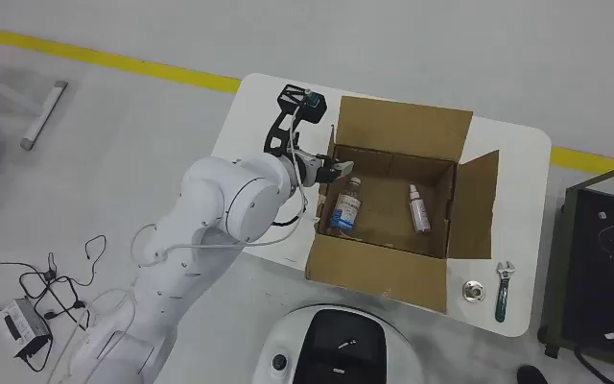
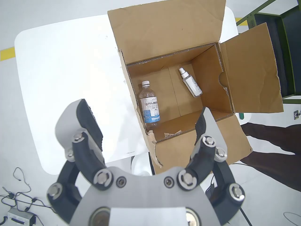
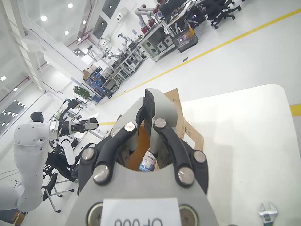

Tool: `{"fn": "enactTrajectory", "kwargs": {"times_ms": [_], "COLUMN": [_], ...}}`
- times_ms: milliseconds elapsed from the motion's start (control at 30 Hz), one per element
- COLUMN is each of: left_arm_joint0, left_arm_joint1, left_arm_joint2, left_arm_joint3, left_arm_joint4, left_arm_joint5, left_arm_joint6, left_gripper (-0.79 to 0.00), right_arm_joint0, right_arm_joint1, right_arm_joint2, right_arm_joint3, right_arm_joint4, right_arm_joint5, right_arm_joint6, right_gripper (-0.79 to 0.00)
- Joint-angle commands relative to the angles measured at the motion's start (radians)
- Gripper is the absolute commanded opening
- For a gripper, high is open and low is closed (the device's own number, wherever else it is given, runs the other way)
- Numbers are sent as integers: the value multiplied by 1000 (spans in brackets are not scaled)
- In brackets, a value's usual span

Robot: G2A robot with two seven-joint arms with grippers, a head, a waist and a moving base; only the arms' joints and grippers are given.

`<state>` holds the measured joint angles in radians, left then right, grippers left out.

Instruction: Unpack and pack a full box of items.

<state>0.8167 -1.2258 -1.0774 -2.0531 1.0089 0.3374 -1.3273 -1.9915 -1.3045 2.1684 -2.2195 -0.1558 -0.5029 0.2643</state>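
Right arm: right claw [image 3: 148, 95] raised over the white tabletop [image 1: 523, 134], fingers pressed together with nothing between them; box beyond the fingertips.
Near right corner: teal-handled adjustable wrench [image 1: 504, 290] flat on the tabletop, small round silver part [image 1: 473, 290] just beside it.
Centre: brown cardboard box [image 1: 379, 269] upright on the tabletop, top open, flaps folded outward.
Box floor, left side: clear plastic bottle [image 1: 346, 206] with white cap and blue-white label, lying beside the left wall, cap toward the far wall.
Box floor, right side: small white spray bottle [image 1: 418, 209] lying flat, nozzle toward the far wall, well apart from the clear plastic bottle.
Left arm: left claw [image 2: 143, 105] above the box's left wall, fingers spread wide, holding nothing.
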Motion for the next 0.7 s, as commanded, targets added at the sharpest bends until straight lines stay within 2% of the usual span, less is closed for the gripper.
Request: {"fn": "enactTrajectory", "kwargs": {"times_ms": [0, 67, 167, 267, 333, 400, 533, 667], "left_arm_joint0": [0, 0, 0, 0, 0, 0, 0, 0], "left_arm_joint1": [0, 0, 0, 0, 0, 0, 0, 0], "left_arm_joint2": [0, 0, 0, 0, 0, 0, 0, 0], "left_arm_joint3": [0, 0, 0, 0, 0, 0, 0, 0], "left_arm_joint4": [0, 0, 0, 0, 0, 0, 0, 0], "left_arm_joint5": [0, 0, 0, 0, 0, 0, 0, 0], "left_arm_joint6": [0, 0, 0, 0, 0, 0, 0, 0], "left_gripper": [0, 0, 0, 0, 0, 0, 0, 0], "right_arm_joint0": [0, 4, 11, 15, 11, 12, 2, 0], "right_arm_joint1": [0, 1, 5, 9, 11, 13, 20, 21], "right_arm_joint2": [0, 1, 26, 82, 91, 107, 142, 153], "right_arm_joint3": [0, -4, -22, -52, -65, -78, -68, -44], "right_arm_joint4": [0, -9, -108, -309, -365, -395, -426, -413], "right_arm_joint5": [0, 2, 33, 172, 243, 291, 325, 338], "right_arm_joint6": [0, 2, 42, 75, 116, 159, 265, 288], "right_gripper": [-785, -785, -785, -785, -785, -785, -785, -785]}}
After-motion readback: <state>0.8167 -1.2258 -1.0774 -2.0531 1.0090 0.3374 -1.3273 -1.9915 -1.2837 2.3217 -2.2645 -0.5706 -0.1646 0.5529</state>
